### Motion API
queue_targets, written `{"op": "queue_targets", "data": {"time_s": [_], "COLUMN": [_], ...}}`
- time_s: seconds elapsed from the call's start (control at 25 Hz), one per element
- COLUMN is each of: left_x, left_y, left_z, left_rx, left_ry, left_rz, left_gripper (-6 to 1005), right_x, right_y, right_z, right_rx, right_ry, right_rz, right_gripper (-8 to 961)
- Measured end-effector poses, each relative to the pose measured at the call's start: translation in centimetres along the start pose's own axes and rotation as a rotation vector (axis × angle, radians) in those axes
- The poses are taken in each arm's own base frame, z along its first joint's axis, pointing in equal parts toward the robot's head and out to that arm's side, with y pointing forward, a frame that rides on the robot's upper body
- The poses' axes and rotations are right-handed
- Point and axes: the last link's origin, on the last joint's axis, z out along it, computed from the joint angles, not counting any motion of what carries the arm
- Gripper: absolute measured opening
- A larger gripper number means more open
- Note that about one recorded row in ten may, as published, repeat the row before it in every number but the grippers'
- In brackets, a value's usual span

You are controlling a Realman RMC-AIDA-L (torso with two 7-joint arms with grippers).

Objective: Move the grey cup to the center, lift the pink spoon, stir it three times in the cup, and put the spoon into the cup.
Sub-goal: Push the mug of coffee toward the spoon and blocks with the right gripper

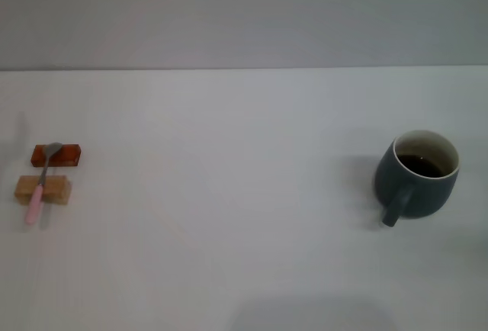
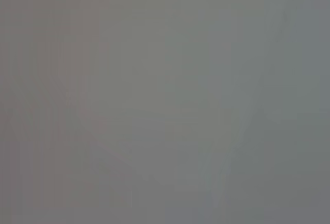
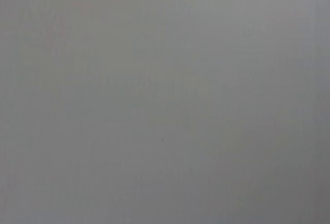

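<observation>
The grey cup [image 1: 416, 182] stands upright at the right side of the white table in the head view. Its handle [image 1: 396, 207] points toward the near edge, and dark liquid fills its white inside. Far to the left lies the pink spoon [image 1: 40, 186], its metal bowl resting on a reddish-brown block [image 1: 57, 155] and its pink handle lying across a tan block [image 1: 43, 189]. Neither gripper shows in any view. Both wrist views show only a plain grey surface.
The white table [image 1: 229, 216] spans the whole head view, with its far edge meeting a grey wall [image 1: 244, 11]. A wide stretch of bare tabletop separates the spoon's blocks from the cup.
</observation>
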Motion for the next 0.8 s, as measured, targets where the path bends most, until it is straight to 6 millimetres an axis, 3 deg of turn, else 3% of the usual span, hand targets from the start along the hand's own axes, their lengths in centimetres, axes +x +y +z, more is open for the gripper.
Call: {"op": "queue_targets", "data": {"time_s": [0.08, 0.4, 0.8], "left_x": [-0.8, -2.7, -3.5], "left_y": [0.3, -0.3, -2.7], "left_z": [-1.5, -3.1, -1.3], "left_rx": [-0.026, 0.001, 0.103], "left_ry": [-0.022, -0.065, -0.073], "left_rz": [-0.016, 0.051, 0.178], "left_gripper": [740, 740, 741], "right_x": [0.0, 0.2, 1.4], "right_y": [0.2, 1.0, 1.9], "right_z": [0.0, -0.8, -4.1], "right_rx": [-0.008, -0.044, -0.089], "right_ry": [-0.001, 0.002, 0.032], "right_rz": [-0.001, 0.009, 0.044], "right_gripper": [386, 385, 371]}}
